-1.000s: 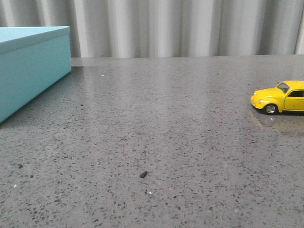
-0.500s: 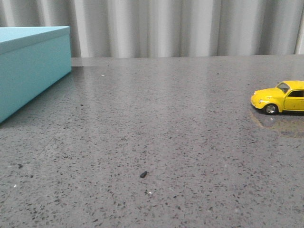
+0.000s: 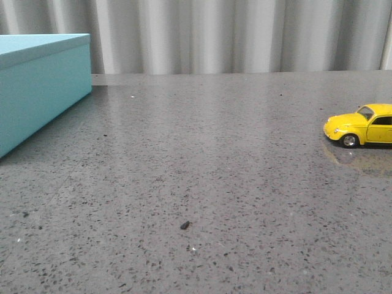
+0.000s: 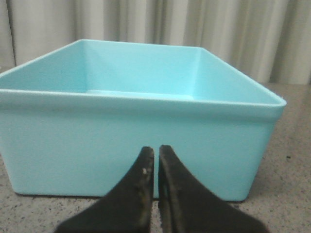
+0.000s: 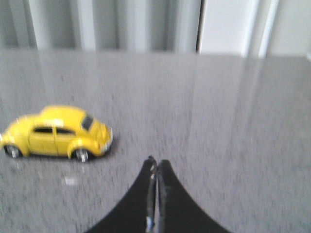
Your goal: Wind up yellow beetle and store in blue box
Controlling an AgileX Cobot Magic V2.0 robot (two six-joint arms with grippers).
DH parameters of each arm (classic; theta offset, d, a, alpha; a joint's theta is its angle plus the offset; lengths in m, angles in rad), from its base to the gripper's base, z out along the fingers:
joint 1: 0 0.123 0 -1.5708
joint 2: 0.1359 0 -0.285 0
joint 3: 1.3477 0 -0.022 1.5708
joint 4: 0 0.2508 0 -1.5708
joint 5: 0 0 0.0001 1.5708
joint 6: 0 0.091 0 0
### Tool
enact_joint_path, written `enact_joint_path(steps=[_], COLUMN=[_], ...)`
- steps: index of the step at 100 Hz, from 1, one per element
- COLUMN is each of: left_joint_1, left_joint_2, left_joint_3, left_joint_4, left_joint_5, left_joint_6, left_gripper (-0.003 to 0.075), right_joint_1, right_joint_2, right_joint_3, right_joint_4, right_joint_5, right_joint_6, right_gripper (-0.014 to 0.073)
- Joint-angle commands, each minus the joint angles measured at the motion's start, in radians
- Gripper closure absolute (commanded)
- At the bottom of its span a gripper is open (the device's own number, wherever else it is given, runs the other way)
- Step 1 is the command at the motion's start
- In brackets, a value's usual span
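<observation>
A: How do the 2 claws stand?

B: The left gripper (image 4: 156, 151) has its tips nearly touching, only a thin slit between them, gripping nothing. The right gripper (image 5: 156, 163) is pinched together too, bare.

A: And around them?

B: The blue box (image 4: 141, 141) sits just past the left tips, open-topped. The yellow beetle (image 5: 57, 133) rests on its 4 wheels on the grey speckled table (image 3: 202, 153), off to one side of the right tips, untouched.

A: From the front?

B: Box (image 3: 37, 86) far left, beetle (image 3: 361, 125) at the right edge, well apart.
</observation>
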Motion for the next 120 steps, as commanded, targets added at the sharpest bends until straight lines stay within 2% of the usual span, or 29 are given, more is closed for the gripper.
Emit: enact_joint_path(steps=[1, 24, 41, 58, 77, 88, 103, 120], left_joint_1=[0.003, 0.003, 0.003, 0.003, 0.003, 0.003, 0.003, 0.003], left_joint_2=[-0.031, -0.031, -0.027, 0.030, 0.184, 0.268, 0.345, 0.376], left_joint_3=[0.026, 0.024, -0.016, -0.125, -0.273, -0.335, -0.384, -0.396], left_joint_4=[-0.012, -0.012, -0.012, -0.012, -0.012, -0.012, -0.012, -0.012], left_joint_5=[-0.111, -0.224, -0.208, -0.087, 0.034, 0.040, 0.043, 0.046], left_joint_6=[0.001, 0.001, 0.001, 0.001, 0.001, 0.001, 0.001, 0.001], left_gripper=[0.0741, 0.0741, 0.0741, 0.0741, 0.0741, 0.0741, 0.0741, 0.0741], right_joint_1=[-0.006, -0.006, -0.006, -0.006, -0.005, -0.005, -0.001, 0.073], right_joint_2=[-0.018, -0.018, -0.018, 0.036, 0.264, 0.402, 0.507, 0.634], right_joint_3=[0.021, 0.021, 0.010, -0.098, -0.328, -0.425, -0.466, -0.587], right_joint_4=[-0.010, -0.010, -0.010, -0.010, 0.032, 0.032, 0.057, 0.075], right_joint_5=[-0.168, -0.246, -0.246, -0.067, 0.287, 0.282, 0.256, 0.394], right_joint_6=[-0.008, -0.008, -0.008, -0.008, 0.003, 0.003, 0.003, 0.003], right_gripper=[0.0656, 0.0656, 0.0655, 0.0655, 0.0655, 0.0655, 0.0655, 0.0655])
